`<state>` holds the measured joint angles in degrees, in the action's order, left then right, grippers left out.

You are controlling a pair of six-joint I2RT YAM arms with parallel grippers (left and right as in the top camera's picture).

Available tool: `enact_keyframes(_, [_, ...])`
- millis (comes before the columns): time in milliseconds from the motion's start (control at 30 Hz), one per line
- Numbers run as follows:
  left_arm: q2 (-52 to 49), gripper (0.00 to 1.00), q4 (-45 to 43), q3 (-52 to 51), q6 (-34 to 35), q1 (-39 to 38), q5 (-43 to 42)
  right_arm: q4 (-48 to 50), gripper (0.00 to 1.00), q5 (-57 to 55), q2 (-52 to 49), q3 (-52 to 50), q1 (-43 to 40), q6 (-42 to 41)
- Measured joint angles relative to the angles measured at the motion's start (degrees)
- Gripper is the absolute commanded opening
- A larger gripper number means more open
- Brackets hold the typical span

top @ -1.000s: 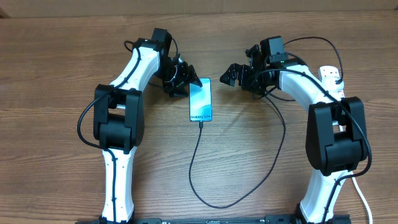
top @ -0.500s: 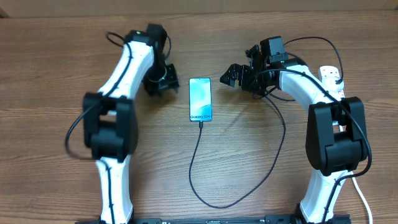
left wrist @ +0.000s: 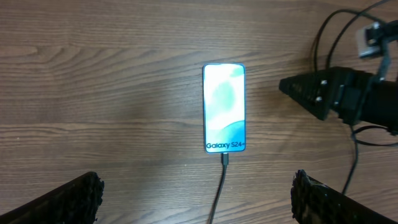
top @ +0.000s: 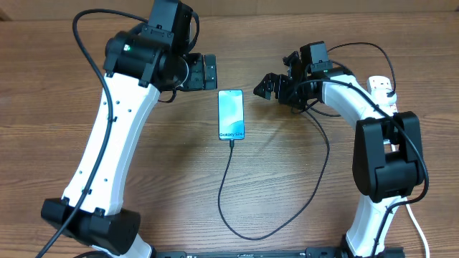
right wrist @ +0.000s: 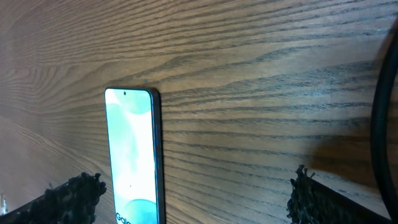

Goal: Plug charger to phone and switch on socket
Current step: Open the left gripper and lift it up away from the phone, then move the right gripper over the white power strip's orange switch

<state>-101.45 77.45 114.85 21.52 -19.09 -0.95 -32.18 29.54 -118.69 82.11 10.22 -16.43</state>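
Since a second ago the left arm [top: 107, 150] has swung up off the slim cyan-screened phone [top: 231, 115]; left claw [top: 202, 72] gapes empty. The thin black charger cable [top: 228, 179] sits in the phone's near end, mid bench [top: 57, 143]. The white power strip [top: 382, 87] lies right of the wide-open, empty right claw [top: 269, 86]; right arm [top: 351, 100] nearer.

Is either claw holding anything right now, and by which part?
Nothing is held: the left gripper and right gripper are both open and empty, clear of the phone.
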Motion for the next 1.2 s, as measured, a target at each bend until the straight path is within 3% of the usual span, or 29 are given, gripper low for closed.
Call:
enact_keyframes(200, [-1.0,1.00,0.2,-0.1,-0.5,0.0,0.2,-1.9,1.00,0.1,0.0,0.1,0.0,0.0])
enact_keyframes(300, [-1.0,1.00,0.2,-0.1,-0.5,0.0,0.2,-7.5,1.00,0.9,0.0,1.7,-0.1,0.3])
enact_keyframes(533, [-1.0,1.00,0.1,-0.1,-0.5,0.0,0.3,-23.6,1.00,0.0,3.6,18.1,-0.2,3.0])
enact_keyframes(733, [-1.0,1.00,0.2,-0.1,-0.5,0.0,0.4,-30.1,1.00,-15.9,12.1,33.8,-2.0,3.4])
enact_keyframes(967, [-1.0,1.00,0.2,-0.1,-0.5,0.0,0.4,-32.2,1.00,-38.9,17.0,42.0,-12.6,1.1])
enact_keyframes(1200, [-1.0,1.00,0.2,-0.1,-0.5,0.0,0.4,-33.2,1.00,-41.2,15.8,42.0,-29.2,0.6])
